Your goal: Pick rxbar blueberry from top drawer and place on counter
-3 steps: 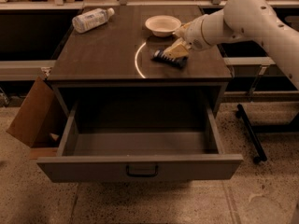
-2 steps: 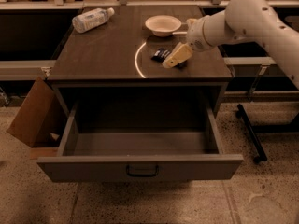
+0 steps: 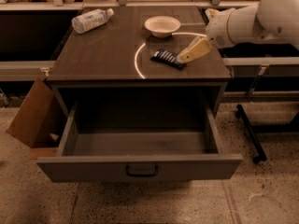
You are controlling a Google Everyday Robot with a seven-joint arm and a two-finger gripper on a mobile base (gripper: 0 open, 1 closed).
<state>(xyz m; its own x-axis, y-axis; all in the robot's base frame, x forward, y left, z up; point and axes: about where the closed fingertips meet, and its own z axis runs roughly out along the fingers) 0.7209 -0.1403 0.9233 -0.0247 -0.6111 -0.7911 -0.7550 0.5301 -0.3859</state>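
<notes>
The rxbar blueberry (image 3: 166, 58), a flat dark wrapper with white print, lies on the counter (image 3: 107, 55) just right of the curved light reflection. My gripper (image 3: 188, 54) hangs over the counter at the bar's right end, its tips well above the bar. It is open and holds nothing. The white arm reaches in from the upper right. The top drawer (image 3: 140, 164) is pulled fully out below the counter and shows a bare grey floor.
A white bowl (image 3: 162, 25) stands on the counter behind the bar. A clear plastic water bottle (image 3: 91, 20) lies at the counter's back left. A brown cardboard box (image 3: 29, 115) leans at the cabinet's left. A black stand foot (image 3: 250, 132) lies on the floor at right.
The gripper was over the bar a second ago. It has let go and drawn back to the right, and the bar now lies uncovered on the counter.
</notes>
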